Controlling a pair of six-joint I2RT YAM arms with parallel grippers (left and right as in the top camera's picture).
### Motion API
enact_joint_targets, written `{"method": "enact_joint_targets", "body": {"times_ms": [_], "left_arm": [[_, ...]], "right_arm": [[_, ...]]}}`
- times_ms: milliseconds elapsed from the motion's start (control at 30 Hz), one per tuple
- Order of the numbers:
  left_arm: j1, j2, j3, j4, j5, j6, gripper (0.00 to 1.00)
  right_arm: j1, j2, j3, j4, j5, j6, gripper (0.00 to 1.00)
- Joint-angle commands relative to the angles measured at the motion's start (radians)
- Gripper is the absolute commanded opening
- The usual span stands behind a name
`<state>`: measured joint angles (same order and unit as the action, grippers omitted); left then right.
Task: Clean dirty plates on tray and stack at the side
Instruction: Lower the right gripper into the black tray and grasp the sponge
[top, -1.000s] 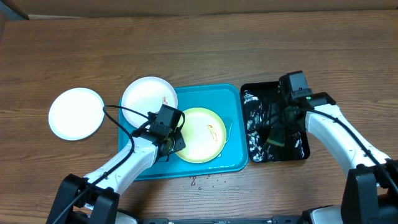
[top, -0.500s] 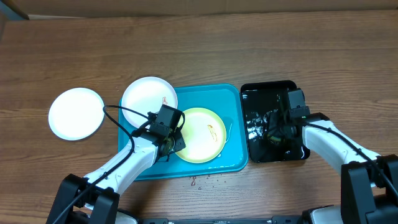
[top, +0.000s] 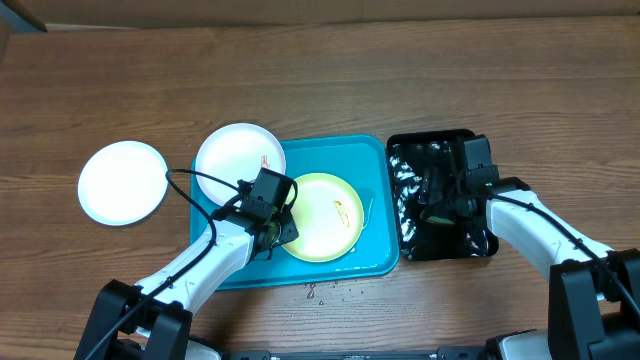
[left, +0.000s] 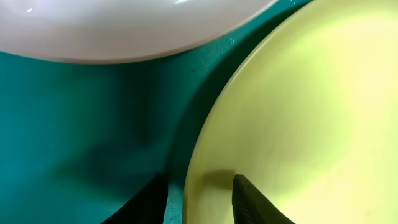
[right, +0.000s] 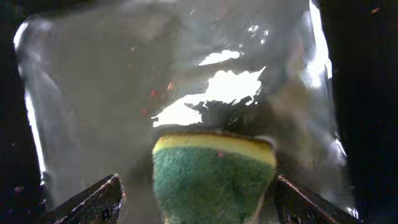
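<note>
The pale yellow-green plate (top: 325, 215) lies in the cyan-blue tray (top: 340, 152) and carries a small reddish smear. My left gripper (top: 283, 228) is part open at its left rim, one finger on the plate and one outside it (left: 199, 199). A white plate (top: 238, 155) with a red smear rests over the tray's left edge, and its upper face shows in the left wrist view (left: 124, 25). A second white plate (top: 123, 182) lies on the table at the left. My right gripper (top: 442, 205) holds a green and yellow sponge (right: 211, 180) over the black tray's water.
The glossy black tray (top: 430, 136) stands right of the blue tray and holds rippling water. Small reddish crumbs (top: 312, 291) lie on the wood in front of the blue tray. The left arm's cable loops over the tray's left side.
My right gripper has moved the sponge about inside the black tray, toward the front and then slightly back, and the water ripples. The left arm and the plates have not moved.
</note>
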<state>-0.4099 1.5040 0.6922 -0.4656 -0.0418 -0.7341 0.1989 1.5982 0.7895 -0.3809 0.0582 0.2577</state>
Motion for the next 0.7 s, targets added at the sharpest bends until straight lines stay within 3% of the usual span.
{"method": "enact_joint_targets", "body": {"times_ms": [0,133,167,200,267,300,333,367,400,433,500,667], "left_arm": [[0.003,0.013,-0.012,-0.002,-0.014,-0.003,0.36],[0.003,0.013,-0.012,-0.001,-0.014,-0.003,0.36],[0.003,0.013,-0.012,-0.001,-0.014,-0.003,0.36],[0.003,0.013,-0.012,-0.001,-0.014,-0.003,0.36],[0.003,0.013,-0.012,-0.001,-0.014,-0.003,0.35],[0.003,0.013,-0.012,-0.001,-0.014,-0.003,0.32],[0.003,0.013,-0.012,-0.001,-0.014,-0.003,0.31],[0.003,0.013,-0.012,-0.002,-0.014,-0.003,0.30],[0.003,0.013,-0.012,-0.002,-0.014,-0.002,0.32],[0.003,0.013,-0.012,-0.002,-0.014,-0.002,0.35],[0.003,0.013,-0.012,-0.002,-0.018,0.005,0.35],[0.003,0.013,-0.021,-0.001,-0.021,0.005,0.36]], "right_arm": [[0.002,0.028,0.029,0.014,0.046,0.000,0.80],[0.003,0.074,0.029,0.033,0.045,0.000,0.78],[0.003,0.089,0.029,0.042,0.046,0.000,0.74],[0.003,0.099,0.029,0.048,0.046,0.000,0.61],[0.003,0.100,0.031,0.055,0.045,0.000,0.11],[0.003,0.090,0.037,0.050,0.041,0.000,0.04],[0.003,0.081,0.046,0.040,0.032,0.000,0.05],[0.003,0.069,0.060,0.026,0.020,0.000,0.21],[0.003,0.053,0.080,0.001,0.002,0.000,0.46],[0.003,0.040,0.100,-0.030,-0.011,0.000,0.60],[0.003,0.018,0.138,-0.108,-0.023,0.000,0.66],[0.003,0.016,0.157,-0.220,-0.022,0.000,0.69]]}}
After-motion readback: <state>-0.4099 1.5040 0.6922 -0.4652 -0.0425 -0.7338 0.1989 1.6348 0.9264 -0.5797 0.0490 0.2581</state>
